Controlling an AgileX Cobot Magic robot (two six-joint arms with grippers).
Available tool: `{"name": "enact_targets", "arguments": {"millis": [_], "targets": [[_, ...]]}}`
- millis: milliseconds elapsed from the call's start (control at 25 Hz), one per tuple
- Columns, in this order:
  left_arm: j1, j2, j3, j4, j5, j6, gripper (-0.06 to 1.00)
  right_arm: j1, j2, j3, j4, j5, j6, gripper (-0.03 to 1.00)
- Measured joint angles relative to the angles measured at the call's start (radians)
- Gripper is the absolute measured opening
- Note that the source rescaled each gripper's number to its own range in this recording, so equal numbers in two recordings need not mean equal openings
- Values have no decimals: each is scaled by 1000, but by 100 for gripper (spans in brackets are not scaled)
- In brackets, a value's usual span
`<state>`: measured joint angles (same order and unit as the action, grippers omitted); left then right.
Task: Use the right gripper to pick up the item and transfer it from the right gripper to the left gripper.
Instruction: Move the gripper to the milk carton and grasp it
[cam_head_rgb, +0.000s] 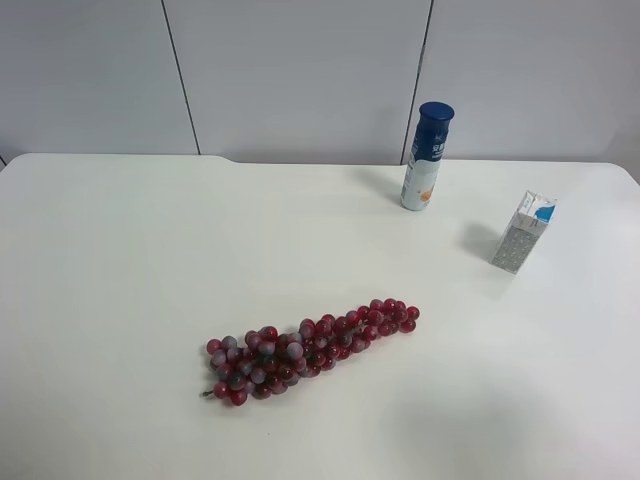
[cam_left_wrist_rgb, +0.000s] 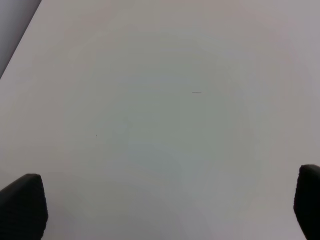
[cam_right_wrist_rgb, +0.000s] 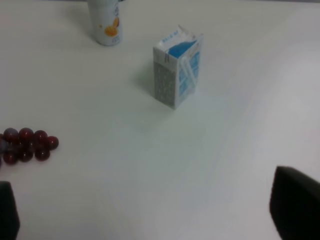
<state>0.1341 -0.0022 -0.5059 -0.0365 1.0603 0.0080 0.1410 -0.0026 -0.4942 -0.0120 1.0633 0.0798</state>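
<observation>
Carton (cam_head_rgb: 522, 233), small gable-top, white paperboard with blue swoosh and grey printed panel: upright on white table (cam_head_rgb: 150, 260), at 2 o'clock from red grape bunch (cam_head_rgb: 310, 350) and 4 o'clock from blue-capped bottle (cam_head_rgb: 428, 155). Probably light, thin-walled, crushable, smooth-faced; grip gently across flat sides, mid-body, below gable. Jaws of black right gripper (cam_right_wrist_rgb: 150, 212) spread, empty, well short of carton; black left gripper (cam_left_wrist_rgb: 165, 202) likewise spread, empty.
</observation>
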Motion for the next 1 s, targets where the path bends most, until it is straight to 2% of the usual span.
{"name": "enact_targets", "arguments": {"millis": [640,1000], "targets": [[0,0,0,0,0,0,100,0,22,-7,12,0,4,98],[0,0,0,0,0,0,100,0,412,-220,28,0,59,98]]}}
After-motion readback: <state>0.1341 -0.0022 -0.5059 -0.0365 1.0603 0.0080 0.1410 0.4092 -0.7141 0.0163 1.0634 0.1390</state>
